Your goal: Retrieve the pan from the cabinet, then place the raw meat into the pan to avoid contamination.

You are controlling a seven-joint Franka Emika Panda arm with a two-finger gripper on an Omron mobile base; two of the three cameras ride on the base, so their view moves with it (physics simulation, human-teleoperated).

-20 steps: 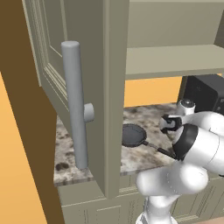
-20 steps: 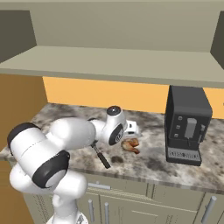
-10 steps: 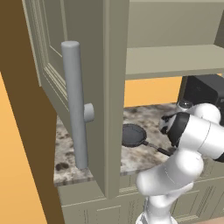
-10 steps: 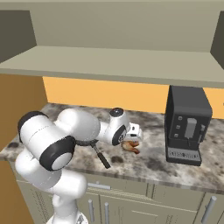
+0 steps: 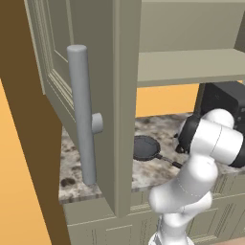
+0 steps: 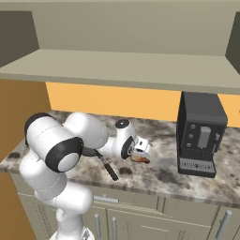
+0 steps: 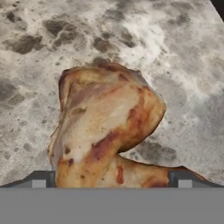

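Observation:
The raw meat, a lumpy brown-orange piece with pale patches, lies on the speckled countertop close under the hand. My gripper is open, and its fingertips stand on either side of the meat's near end without closing on it. From the right base view the gripper hangs just above the raw meat. The pan sits on the counter left of the arm, its thin handle pointing toward the front edge. The cabinet stands open, its door swung out with a long grey bar handle.
A big black coffee machine stands on the counter right of the meat. The open cabinet door juts out at the left, and the cabinet's shelf hangs over the counter. Beige base cabinets run below.
The arm's elbow has swung and folded while the hand dropped slightly closer over the meat. The jaws have stayed open; pan and meat have not moved.

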